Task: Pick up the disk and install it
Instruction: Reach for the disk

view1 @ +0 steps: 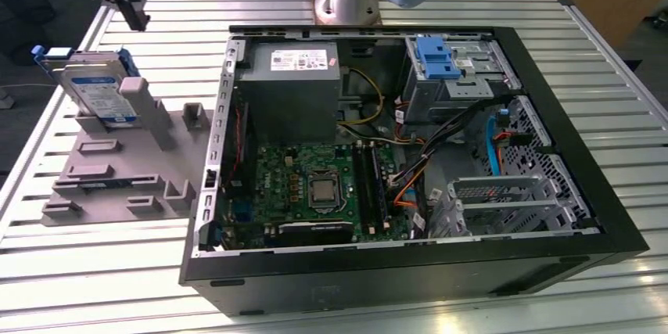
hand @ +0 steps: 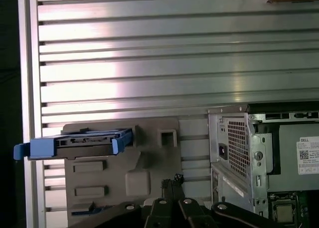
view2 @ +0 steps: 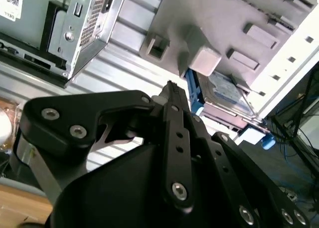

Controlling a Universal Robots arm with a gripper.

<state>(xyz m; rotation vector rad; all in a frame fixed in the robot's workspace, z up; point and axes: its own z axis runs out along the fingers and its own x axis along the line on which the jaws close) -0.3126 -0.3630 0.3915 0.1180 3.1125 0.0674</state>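
Pincer [hand: 172, 180] over slatted metal table [hand: 149, 63]

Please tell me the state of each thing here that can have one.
disk: standing in the grey holder, not gripped.
claw: shut, empty, clear of the disk.
computer case: lying on its side, open.
spare bracket: upright in the case, no drive in it.

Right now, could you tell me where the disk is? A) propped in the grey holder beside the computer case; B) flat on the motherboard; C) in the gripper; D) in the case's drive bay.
A: the disk stands tilted in the grey holder, outside the computer case.
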